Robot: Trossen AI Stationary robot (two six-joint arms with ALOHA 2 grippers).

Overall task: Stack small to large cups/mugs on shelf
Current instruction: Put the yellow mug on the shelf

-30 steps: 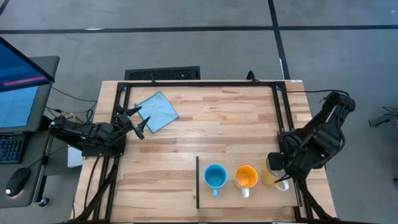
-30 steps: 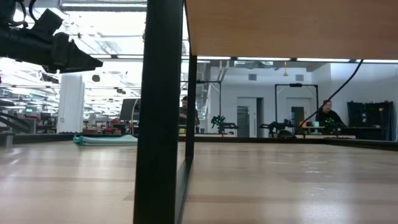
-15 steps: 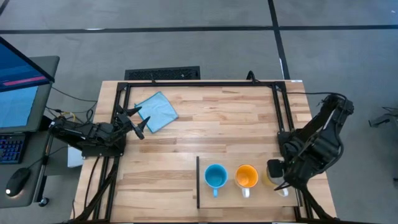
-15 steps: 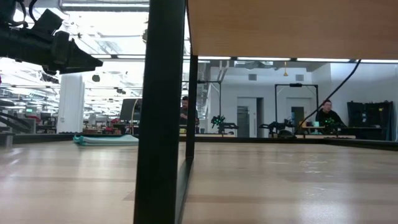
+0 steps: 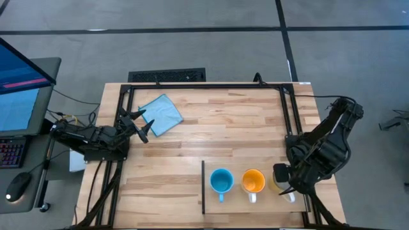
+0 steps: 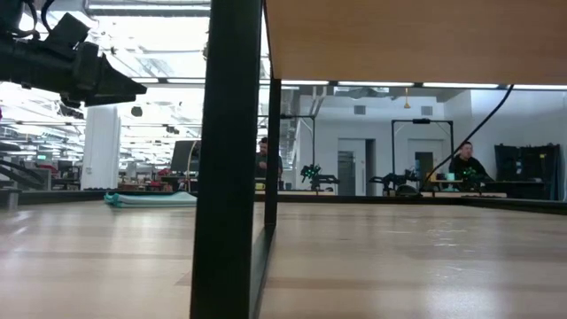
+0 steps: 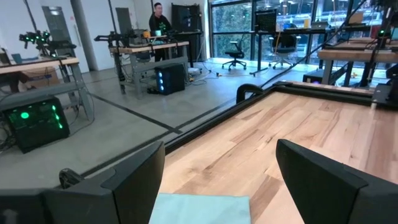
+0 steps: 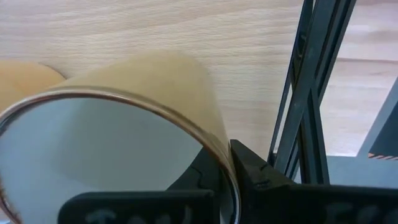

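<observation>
Three mugs stand in a row on the light-wood shelf (image 5: 236,203) at the table's near right: the light-blue mug (image 5: 221,181), the orange mug (image 5: 253,181) and the yellowish mug with the whitish inside (image 5: 275,182), which my right arm partly covers. My right gripper (image 5: 283,185) is over the yellowish mug and shut on it; the mug also fills the right wrist view (image 8: 112,155). My left gripper (image 5: 142,125) is open and empty at the table's left, beside the blue cloth (image 5: 160,114). My right gripper holds the yellowish mug by its rim (image 8: 219,154), on the side away from the orange mug. The mug's wall runs between the two fingers (image 8: 256,175), one on each side. The fingers come from above. I cannot tell whether the mug's base rests on the shelf.
The shelf is a raised board. The low view looks under it (image 6: 399,40), past its dark post (image 6: 230,159). A dark frame rail (image 5: 305,191) runs just right of the yellowish mug. Bare tabletop (image 5: 236,128) lies between the cloth and the shelf.
My right gripper has shifted a little toward the table's near edge at the yellowish mug. The mug stays beside the orange mug.
</observation>
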